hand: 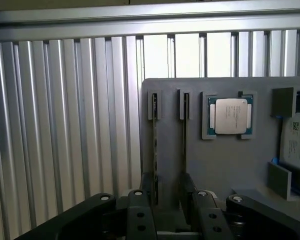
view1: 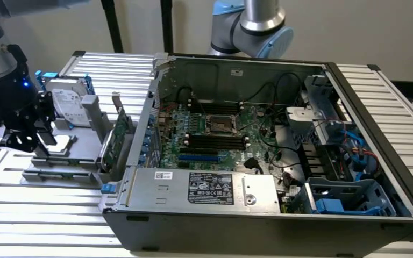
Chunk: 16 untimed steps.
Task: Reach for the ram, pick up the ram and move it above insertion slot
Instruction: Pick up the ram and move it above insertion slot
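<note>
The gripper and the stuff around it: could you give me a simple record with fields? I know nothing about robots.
gripper: open, holding nothing, over the grey holder
ram sticks: two, on edge in the holder's slots, right by the gripper
processor chip: flat in its pocket beside them
hard drive: on the same holder
computer case: open, motherboard exposed, to the exterior view's right of the holder

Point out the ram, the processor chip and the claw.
ram (hand: 155,150): wrist view, on its thin edge.
processor chip (hand: 230,115): wrist view, centre of its metal lid.
claw (hand: 170,189): wrist view, midway between its fingertips.
</note>
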Available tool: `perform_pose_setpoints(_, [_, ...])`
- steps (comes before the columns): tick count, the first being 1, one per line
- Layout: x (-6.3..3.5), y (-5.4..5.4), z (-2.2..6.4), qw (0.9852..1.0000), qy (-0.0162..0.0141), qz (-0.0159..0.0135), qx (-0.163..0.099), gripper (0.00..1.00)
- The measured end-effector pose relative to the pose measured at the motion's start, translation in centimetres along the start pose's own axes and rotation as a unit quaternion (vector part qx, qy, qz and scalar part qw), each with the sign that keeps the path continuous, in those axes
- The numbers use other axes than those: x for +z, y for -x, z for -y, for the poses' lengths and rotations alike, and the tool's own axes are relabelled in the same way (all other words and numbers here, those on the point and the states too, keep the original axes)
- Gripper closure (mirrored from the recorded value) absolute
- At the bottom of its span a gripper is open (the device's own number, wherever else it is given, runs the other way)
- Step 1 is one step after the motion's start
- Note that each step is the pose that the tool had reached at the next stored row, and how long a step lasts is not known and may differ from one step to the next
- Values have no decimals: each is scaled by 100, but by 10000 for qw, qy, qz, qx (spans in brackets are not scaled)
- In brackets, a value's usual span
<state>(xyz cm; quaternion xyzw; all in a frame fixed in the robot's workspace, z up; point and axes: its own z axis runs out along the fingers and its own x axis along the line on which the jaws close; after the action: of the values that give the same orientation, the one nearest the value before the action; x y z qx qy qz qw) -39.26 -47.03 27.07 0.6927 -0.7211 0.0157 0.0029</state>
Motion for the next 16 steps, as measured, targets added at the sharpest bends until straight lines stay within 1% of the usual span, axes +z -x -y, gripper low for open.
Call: perform_pose_setpoints(16, [293, -89, -2, 10000, 0, 0, -33, 64])
